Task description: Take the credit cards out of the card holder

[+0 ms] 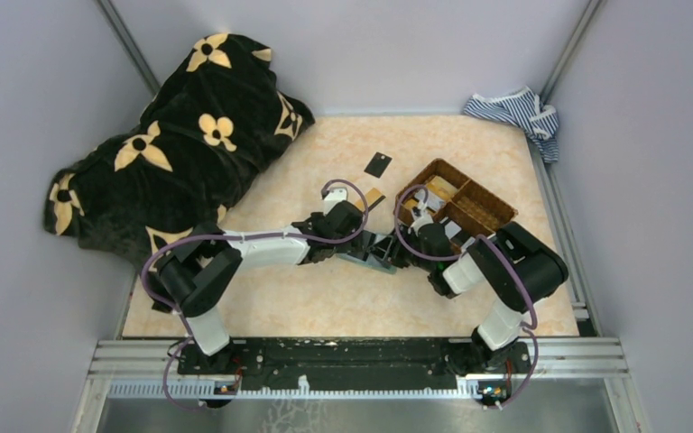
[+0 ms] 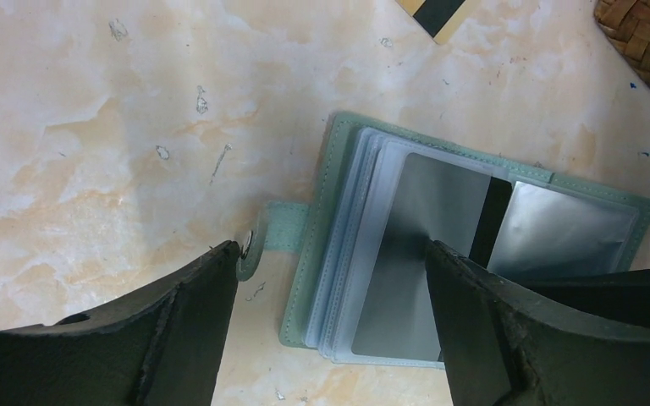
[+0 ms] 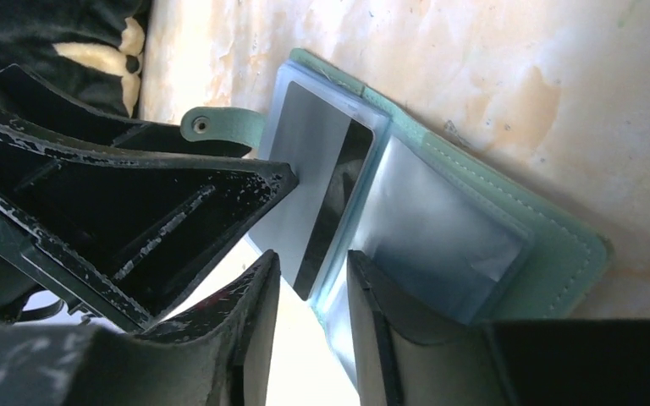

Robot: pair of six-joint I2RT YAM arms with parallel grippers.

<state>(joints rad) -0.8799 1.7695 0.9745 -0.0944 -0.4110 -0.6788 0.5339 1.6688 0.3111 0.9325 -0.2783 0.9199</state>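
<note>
The wallet [image 1: 372, 253] lies open and flat on the worktop [image 1: 325, 298], about mid-table, hemmed in by both claws. In the top view the left claw [image 2: 330, 254] reaches it from 9 o'clock and the right claw [image 3: 313, 258] from 3 o'clock. Its clear sleeves [image 2: 347, 254] are fanned up, and the top one shows a grey card [image 3: 305, 161] whose dark stripe lies along the spine side.

In the right wrist view the card's long axis runs from 1 o'clock down to 7 o'clock. Its lower corner sits in the gap between the right claw's fingers. Those jaws stand partly apart with space either side of the corner, so this claw is released and grips nothing. It is the nearer of the two to that end of the card. I cannot tell whether the card already stands clear of the sleeve mouth.

The left claw is spread wide and holds nothing. In its own view one finger [image 2: 465, 313] lies over the card at 4 o'clock, though I cannot tell if it presses. The other hangs over bare worktop beside the snap tab [image 2: 262, 237], at 8 o'clock.

The next move probably calls for the right claw to pinch that corner and draw it along the long axis toward 7 o'clock, with the left pinning the wallet. A pinch that takes in the sleeve too would likely drag the wallet along.
</note>
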